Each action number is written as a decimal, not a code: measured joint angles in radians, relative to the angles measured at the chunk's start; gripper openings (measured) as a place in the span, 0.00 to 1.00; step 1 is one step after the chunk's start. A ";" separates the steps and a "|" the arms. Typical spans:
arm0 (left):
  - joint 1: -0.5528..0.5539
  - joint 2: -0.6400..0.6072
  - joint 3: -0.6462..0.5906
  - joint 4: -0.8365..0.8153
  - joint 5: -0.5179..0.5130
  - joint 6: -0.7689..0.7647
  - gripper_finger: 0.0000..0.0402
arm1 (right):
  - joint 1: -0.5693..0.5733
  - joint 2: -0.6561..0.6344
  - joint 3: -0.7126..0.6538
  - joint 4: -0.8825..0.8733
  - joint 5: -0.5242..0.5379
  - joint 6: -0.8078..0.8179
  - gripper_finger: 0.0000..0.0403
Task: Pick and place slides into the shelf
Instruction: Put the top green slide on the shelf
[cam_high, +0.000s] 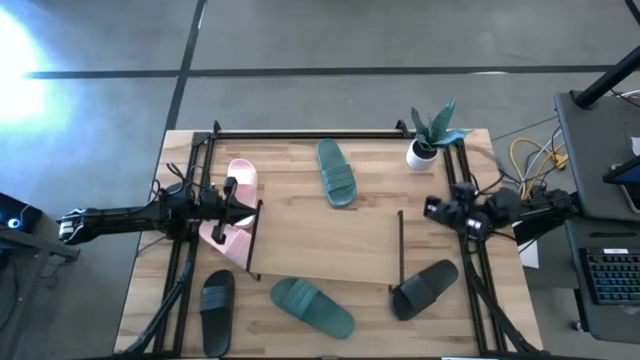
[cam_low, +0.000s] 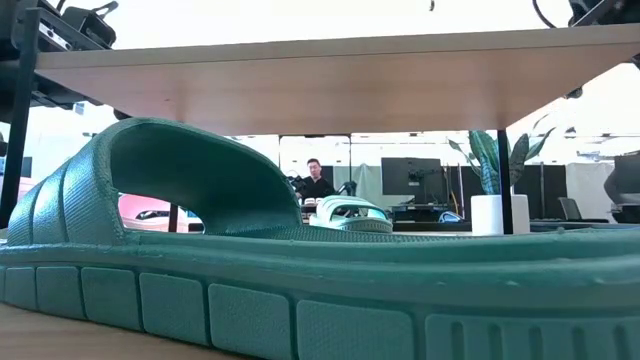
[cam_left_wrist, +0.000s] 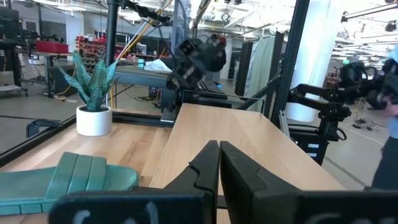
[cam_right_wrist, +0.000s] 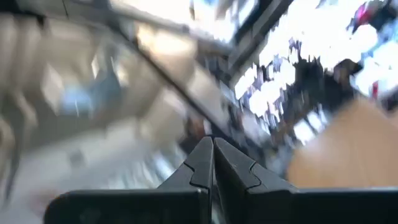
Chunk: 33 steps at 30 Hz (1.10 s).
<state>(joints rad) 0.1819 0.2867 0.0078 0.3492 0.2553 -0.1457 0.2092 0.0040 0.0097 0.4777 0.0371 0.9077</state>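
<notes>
The shelf stands mid-table, a light-wood board between black end frames. One teal slide lies on the table behind the shelf, and another lies in front of it. A black slide lies at the near left and another by the shelf's right frame. Pink slides lie at the shelf's left end, partly under my left arm. My left gripper is shut and empty above them, level with the board. My right gripper is shut and empty, right of the shelf.
A potted plant stands at the far right corner of the table. A black frame runs round the table's edges. Cables and a keyboard lie off the table to the right. A person sits in the room behind.
</notes>
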 joint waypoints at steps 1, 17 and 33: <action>0.000 0.000 0.000 0.000 0.000 0.000 0.00 | -0.001 0.000 0.000 0.036 0.025 0.023 0.02; 0.000 0.001 0.000 0.000 0.000 0.000 0.00 | 0.000 0.190 0.001 0.273 0.035 0.054 0.02; 0.000 0.000 0.000 0.000 0.000 0.000 0.00 | -0.016 0.900 0.382 0.419 0.042 -0.149 0.02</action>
<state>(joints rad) 0.1818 0.2863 0.0078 0.3496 0.2550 -0.1455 0.1928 0.9041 0.3921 0.8971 0.0793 0.7592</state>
